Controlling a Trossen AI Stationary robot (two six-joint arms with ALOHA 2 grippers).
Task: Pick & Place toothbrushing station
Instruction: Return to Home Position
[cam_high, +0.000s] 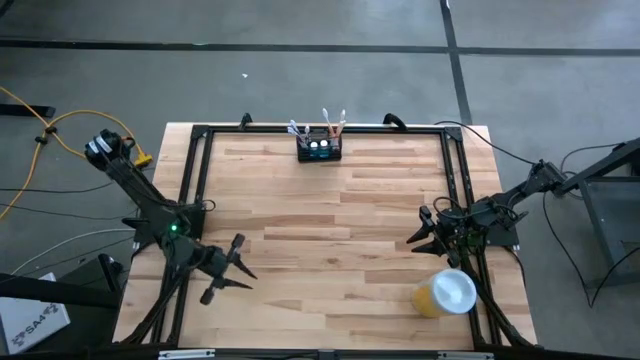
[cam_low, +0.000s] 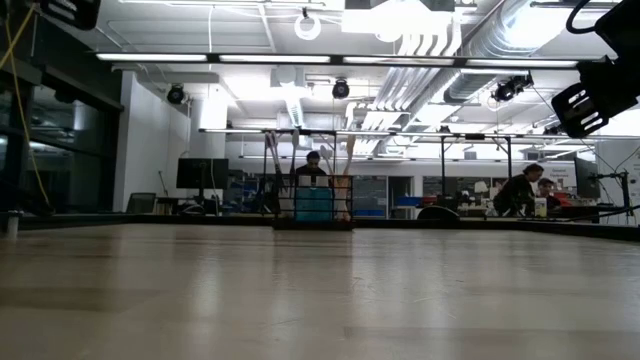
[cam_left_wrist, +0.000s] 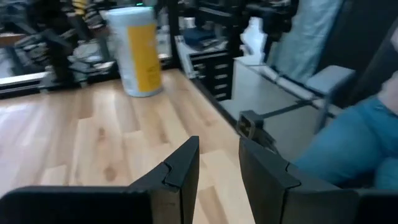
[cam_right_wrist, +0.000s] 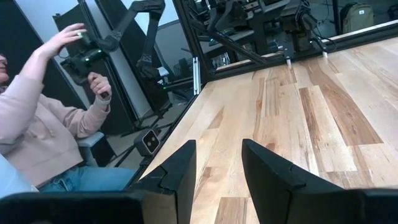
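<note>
On the light wooden plank table (cam_high: 320, 230), bounded by a black metal frame, both dark arms are drawn back to opposite sides and hold nothing.

- **Left arm** (cam_high: 150, 205): lies along the left edge. Its pincer (cam_high: 232, 268) hovers over the near-left part of the boards. In the left wrist view its two dark fingers (cam_left_wrist: 185, 163) stand apart with bare wood between them.
- **Right arm** (cam_high: 500, 208): reaches in from the right edge. Its pincer (cam_high: 420, 228) sits over the right side of the table. Its fingers (cam_right_wrist: 180, 165) are likewise parted, with nothing between them.
- **Person in a pink sleeve and blue trousers** (cam_right_wrist: 37, 124): sits beside the table with hands on a dark control arm.
- **Yellow cup with a white lid** (cam_high: 445, 293): stands upright near the near-right corner, just beside the right arm and well apart from the caddy.
- **Toothbrushing station** (cam_high: 319, 149): a small black box-like caddy of thin wire. It stands upright at the middle of the far edge, just inside the frame rail and well apart from both pincers. From above, its top is a dark rectangle with two pale spots. From table height its open black bars enclose a blue-green block.
- **Toothbrushes** (cam_high: 333, 124): several slim ones stand in the caddy with white heads up, leaning slightly outward. One handle is orange; the other colours are too small to tell.
</note>
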